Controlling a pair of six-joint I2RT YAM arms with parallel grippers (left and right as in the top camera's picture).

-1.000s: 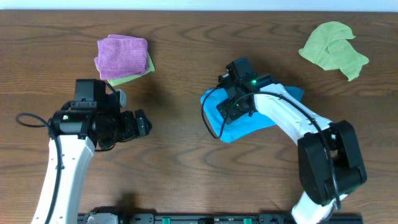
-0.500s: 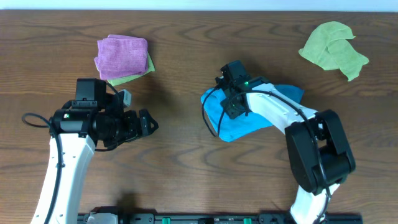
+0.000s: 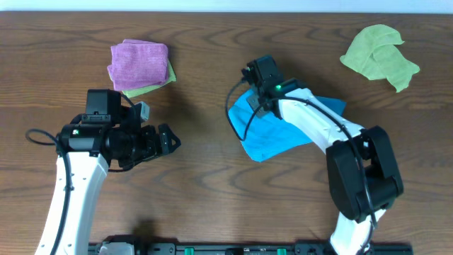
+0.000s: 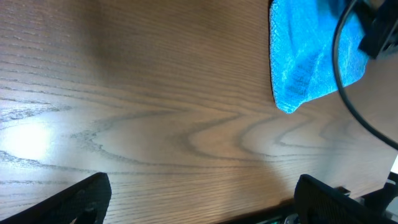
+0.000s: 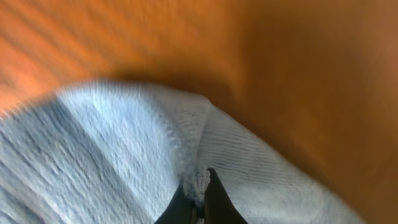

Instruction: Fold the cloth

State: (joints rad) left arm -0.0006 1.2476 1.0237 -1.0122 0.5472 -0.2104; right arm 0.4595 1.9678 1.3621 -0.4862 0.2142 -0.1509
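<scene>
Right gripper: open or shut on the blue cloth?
Shut on the cloth: the right gripper has its dark fingers together in the wrist view, pinching a tuft of fabric.

Soft, even light is falling from above on the table (image 3: 205, 191), and the overhead view is coming through sharp, wood grain and all. The left arm (image 3: 71, 184) and the right arm (image 3: 311, 124) are throwing only faint, fuzzy shadows onto the wood beside them. In the left wrist view a pale patch of glare is washing out the grain near the left edge, while a dim shadow is darkening the upper left. There the cloth (image 4: 311, 56) is glowing vivid blue, a little soft. The right wrist view is smearing badly. The wood is turning hot orange and featureless, the cloth is looking bleached grey-white, and a dark shadow is pooling along its folded edge.
</scene>
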